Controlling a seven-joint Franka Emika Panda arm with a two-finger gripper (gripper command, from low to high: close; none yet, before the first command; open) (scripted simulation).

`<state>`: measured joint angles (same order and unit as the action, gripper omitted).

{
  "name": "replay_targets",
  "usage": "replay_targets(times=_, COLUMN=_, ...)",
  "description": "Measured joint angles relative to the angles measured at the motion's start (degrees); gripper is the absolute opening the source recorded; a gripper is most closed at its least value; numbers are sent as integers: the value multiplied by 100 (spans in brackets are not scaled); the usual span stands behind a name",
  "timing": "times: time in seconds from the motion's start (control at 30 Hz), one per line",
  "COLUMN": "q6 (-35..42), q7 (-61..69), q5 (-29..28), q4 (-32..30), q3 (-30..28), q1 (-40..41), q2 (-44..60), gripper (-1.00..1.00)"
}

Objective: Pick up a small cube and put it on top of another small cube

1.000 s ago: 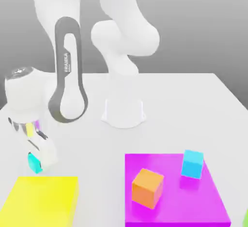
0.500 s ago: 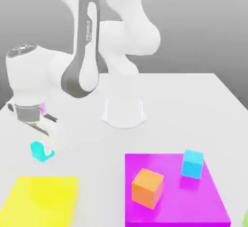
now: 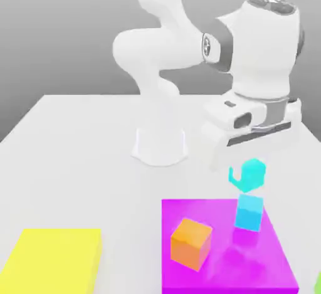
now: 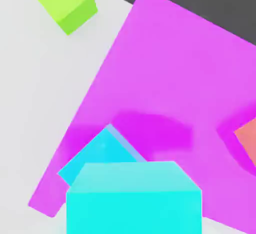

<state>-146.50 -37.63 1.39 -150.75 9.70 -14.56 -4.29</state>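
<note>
Turquoise cube [image 3: 253, 174] hangs in the air just above the blue cube [image 3: 249, 212], which sits on the magenta pad [image 3: 207, 274]. Gripper [image 3: 248, 172] is closed on the turquoise cube; fingers narrowly apart, cube-width. In the hand view the two cubes look rotated and offset (blue one partly hidden). Risk: released off-centre, it may tip off, perhaps toward the orange cube [image 3: 190, 242] at left.

White arm bent over, wrist down, pincer [image 3: 243, 177] clamped on turquoise cube [image 3: 252, 174].
</note>
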Motion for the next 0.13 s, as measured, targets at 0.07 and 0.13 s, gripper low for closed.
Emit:
replay_targets(times=0.07, q6=-198, q7=-32, q5=-45, q4=-35, q3=-1, q1=-15, q2=165, gripper=100)
replay_targets(times=0.13, q6=-198, q7=-32, q5=-45, q4=-35, q3=-1, q1=-14, q2=165, gripper=100)
